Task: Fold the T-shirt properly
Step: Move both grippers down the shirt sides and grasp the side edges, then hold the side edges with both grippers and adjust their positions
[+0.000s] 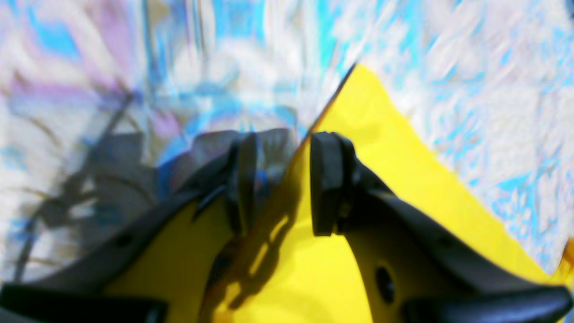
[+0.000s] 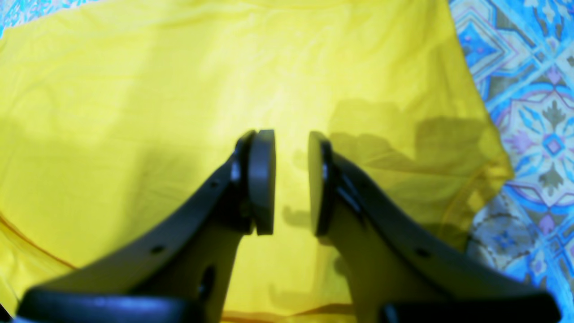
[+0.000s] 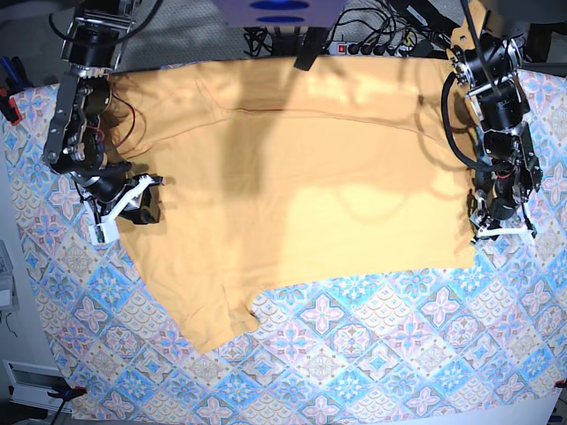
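The yellow-orange T-shirt (image 3: 301, 186) lies spread flat on the tablecloth, with one sleeve (image 3: 221, 323) pointing toward the front. At the shirt's right edge in the base view, my left gripper (image 3: 502, 232) hangs low. In the blurred left wrist view its jaws (image 1: 284, 184) stand apart, and the shirt's (image 1: 403, 179) dark-lined edge runs through the gap, not pinched. My right gripper (image 3: 122, 217) is at the shirt's left edge. In the right wrist view it (image 2: 291, 179) is open just above the yellow cloth (image 2: 179, 89), holding nothing.
The blue-and-pink patterned tablecloth (image 3: 372, 354) covers the table and shows bare in front of the shirt. Cables and a power strip (image 3: 372, 40) lie behind the back edge. A red clamp (image 3: 9, 108) sits at the table's left edge.
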`<state>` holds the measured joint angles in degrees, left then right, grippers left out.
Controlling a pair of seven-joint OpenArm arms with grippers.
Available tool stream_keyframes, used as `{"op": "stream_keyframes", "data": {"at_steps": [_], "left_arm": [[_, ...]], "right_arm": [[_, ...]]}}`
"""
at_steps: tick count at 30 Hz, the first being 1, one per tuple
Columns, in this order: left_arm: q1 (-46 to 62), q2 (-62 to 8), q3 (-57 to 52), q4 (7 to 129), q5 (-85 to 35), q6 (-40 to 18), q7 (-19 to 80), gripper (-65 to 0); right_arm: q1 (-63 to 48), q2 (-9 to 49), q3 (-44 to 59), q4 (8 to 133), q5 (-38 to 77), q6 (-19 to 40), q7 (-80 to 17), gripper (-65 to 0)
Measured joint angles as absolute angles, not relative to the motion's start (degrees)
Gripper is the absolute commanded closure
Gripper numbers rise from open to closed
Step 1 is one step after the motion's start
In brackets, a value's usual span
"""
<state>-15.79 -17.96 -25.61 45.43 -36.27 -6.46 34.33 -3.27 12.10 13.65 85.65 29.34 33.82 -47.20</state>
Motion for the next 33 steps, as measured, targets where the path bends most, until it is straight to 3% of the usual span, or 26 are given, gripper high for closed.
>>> {"op": "stream_keyframes", "data": {"at_steps": [21, 28, 30, 33], "left_arm": [[-22.0, -16.2, -25.7, 35.7, -36.4, -6.9, 29.0, -20.1], [-21.6, -14.1, -25.7, 36.3, -29.3, -7.4, 27.4, -19.8], [-21.1, -14.0, -25.7, 36.5, -29.3, -8.0, 26.9, -15.7], [-20.6, -14.0, -25.7, 36.5, -29.2, -7.7, 26.7, -1.7]], "right_arm": [[-3.4, 12.1, 13.6, 86.0, 29.3, 33.8, -47.2, -12.6], [-4.1, 11.3, 14.2, 86.0, 29.3, 33.8, -47.4, -12.6], [-4.1, 11.3, 14.2, 86.0, 29.3, 33.8, -47.4, -12.6], [-4.0, 11.0, 14.2, 86.1, 29.3, 33.8, -47.2, -12.6]]}}
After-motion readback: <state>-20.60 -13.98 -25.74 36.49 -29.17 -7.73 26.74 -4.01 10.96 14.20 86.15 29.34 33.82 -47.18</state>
